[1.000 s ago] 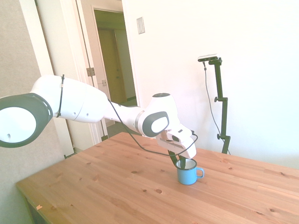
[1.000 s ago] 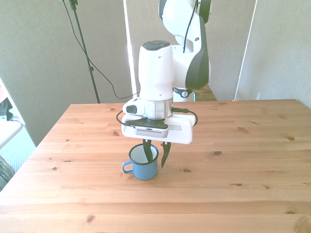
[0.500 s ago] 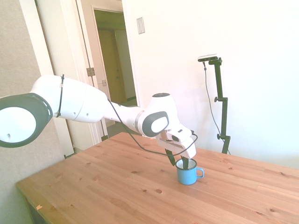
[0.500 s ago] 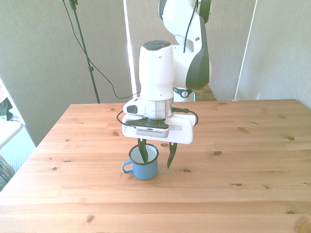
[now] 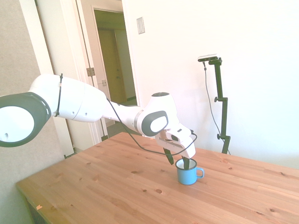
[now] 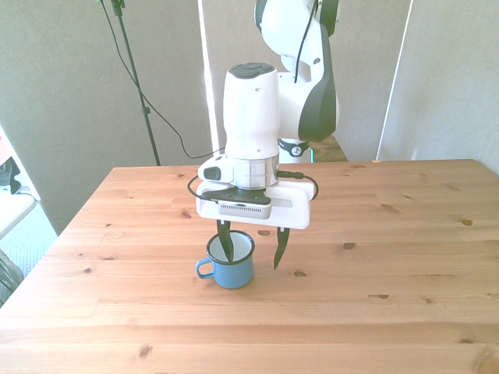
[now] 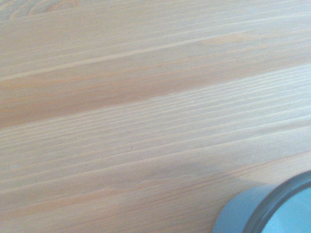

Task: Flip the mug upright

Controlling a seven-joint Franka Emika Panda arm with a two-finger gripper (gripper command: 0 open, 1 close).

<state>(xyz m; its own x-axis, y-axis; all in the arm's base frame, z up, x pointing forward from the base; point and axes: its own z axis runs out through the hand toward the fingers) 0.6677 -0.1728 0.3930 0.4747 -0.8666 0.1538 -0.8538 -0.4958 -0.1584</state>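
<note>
**A:** Start at the front view's left. What do you have there?

**B:** Bare worktop (image 6: 117,234), then the mug (image 6: 229,263). It stands on its base with the white inside facing up and its small loop handle (image 6: 204,269) pointing toward the front view's left. By my reading, the flip itself is done.

**A:** And the tool?

**B:** I have the tool (image 6: 250,248) straight above the mug, pointing down. Its fingers are spread apart and grip nothing. One finger (image 6: 226,243) dips inside the mouth of the mug, and the other hangs outside the wall on the front view's right, clear of it, with its tip above the wood. I think they straddle the wall that way because it is the thin edge they can pinch; the mug is smaller than the tool, so going around the whole body would be awkward.

**A:** Is the inner finger touching the enamel?

**B:** I cannot tell. From the side view the mug (image 5: 187,172) sits flat, handle away from the arm, with the tool (image 5: 177,160) just over its rim. The wrist view shows only wood grain and a blurred arc of the dark rim (image 7: 272,204).

**A:** What worries you?

**B:** With a finger inside the cup, any sideways drift could catch the wall and tip it. I judge that a straight lift is the safe way out.
</note>
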